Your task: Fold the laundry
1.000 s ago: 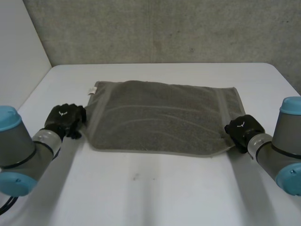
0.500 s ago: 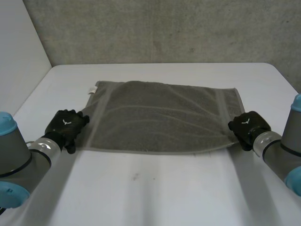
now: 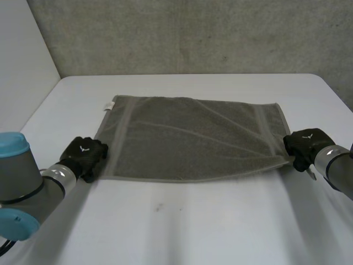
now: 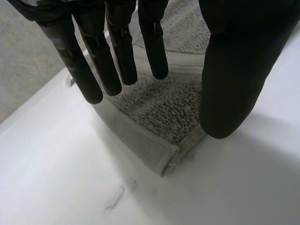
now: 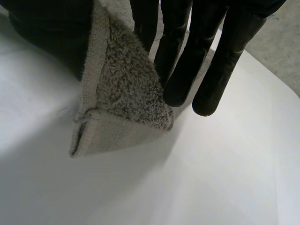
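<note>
On the white tabletop (image 3: 193, 221), a grey towel (image 3: 187, 138) lies spread flat in the middle, its long edges running side to side. A small white tag (image 3: 108, 105) sticks out at its far left corner.

At the near left corner rests the left hand (image 3: 84, 157). Seen from the left wrist, its fingers (image 4: 119, 51) are straight and slightly spread above the towel (image 4: 159, 117), with the thumb (image 4: 229, 84) at the towel's near edge; the corner lies flat on the tabletop between them.

At the near right corner sits the right hand (image 3: 307, 144). From the right wrist, that corner of the towel (image 5: 122, 93) is lifted off the tabletop, pinched between the thumb (image 5: 51, 33) and straight fingers (image 5: 187, 61).
</note>
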Motion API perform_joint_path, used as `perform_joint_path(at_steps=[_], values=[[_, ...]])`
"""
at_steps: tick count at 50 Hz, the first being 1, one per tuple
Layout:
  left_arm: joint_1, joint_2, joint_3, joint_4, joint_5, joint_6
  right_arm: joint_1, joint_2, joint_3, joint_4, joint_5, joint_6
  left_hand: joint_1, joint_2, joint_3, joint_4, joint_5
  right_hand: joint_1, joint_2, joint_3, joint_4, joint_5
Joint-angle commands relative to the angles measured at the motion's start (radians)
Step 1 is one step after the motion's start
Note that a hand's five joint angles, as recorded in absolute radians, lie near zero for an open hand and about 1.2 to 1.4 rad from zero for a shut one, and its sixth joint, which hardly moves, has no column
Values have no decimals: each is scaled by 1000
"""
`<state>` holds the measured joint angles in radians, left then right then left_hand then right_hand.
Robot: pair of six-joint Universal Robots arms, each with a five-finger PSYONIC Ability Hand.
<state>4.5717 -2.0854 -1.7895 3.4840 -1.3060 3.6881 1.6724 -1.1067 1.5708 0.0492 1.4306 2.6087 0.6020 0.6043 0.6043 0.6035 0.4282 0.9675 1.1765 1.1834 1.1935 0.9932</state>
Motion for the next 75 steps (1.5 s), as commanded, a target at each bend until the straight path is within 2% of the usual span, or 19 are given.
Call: perform_joint_path(at_steps=[1,28,39,41,47,53,55,56,58,59,61,65,70,73,75], values=[[0,-25,32,-22,-1,-5,4,11,3,-5,1,-2,78,76,76,77,78,429,220,213,203,229],[-13,-82,150,-16,-1,-7,4,38,6,-5,-1,-4,116,114,114,115,116,429,220,213,203,229],[-20,-116,185,-16,-2,-5,4,51,6,-6,1,-16,571,569,569,570,571,429,220,213,203,229],[-20,-114,185,-20,-10,-5,4,48,5,-5,1,-18,793,791,791,792,793,429,220,213,203,229],[-23,-56,159,-36,-19,-4,1,24,0,-3,-1,-21,794,792,792,793,793,429,220,213,203,229],[-22,108,58,-183,-58,6,-7,-84,18,51,1,-113,794,792,792,793,793,429,220,213,203,229],[-20,183,15,-345,-102,9,-8,-123,43,186,1,-265,794,792,792,793,793,429,220,213,203,229],[-20,183,15,-345,-102,9,-8,-124,43,187,1,-266,794,792,792,793,793,429,220,213,203,229],[-14,241,-22,-553,-168,16,-22,-159,78,355,14,-442,794,792,792,793,793,429,220,213,203,229],[-14,242,-22,-554,-168,16,-22,-159,78,356,14,-443,794,792,792,793,793,429,220,213,203,229],[-17,286,-54,-719,-206,18,-63,-182,123,498,11,-566,794,792,792,793,793,429,220,213,203,229],[-22,321,-60,-724,-210,18,-74,-214,126,502,7,-573,794,792,792,793,793,429,220,213,203,229],[-30,320,-7,-632,-206,13,-66,-225,83,394,7,-527,794,792,792,793,793,429,220,213,203,229],[-46,260,65,-566,-211,9,-53,-205,38,310,7,-460,794,792,792,793,793,429,220,213,203,229],[-89,152,171,-522,-216,1,-13,-123,-35,226,16,-366,794,792,792,793,793,429,220,213,203,229]])
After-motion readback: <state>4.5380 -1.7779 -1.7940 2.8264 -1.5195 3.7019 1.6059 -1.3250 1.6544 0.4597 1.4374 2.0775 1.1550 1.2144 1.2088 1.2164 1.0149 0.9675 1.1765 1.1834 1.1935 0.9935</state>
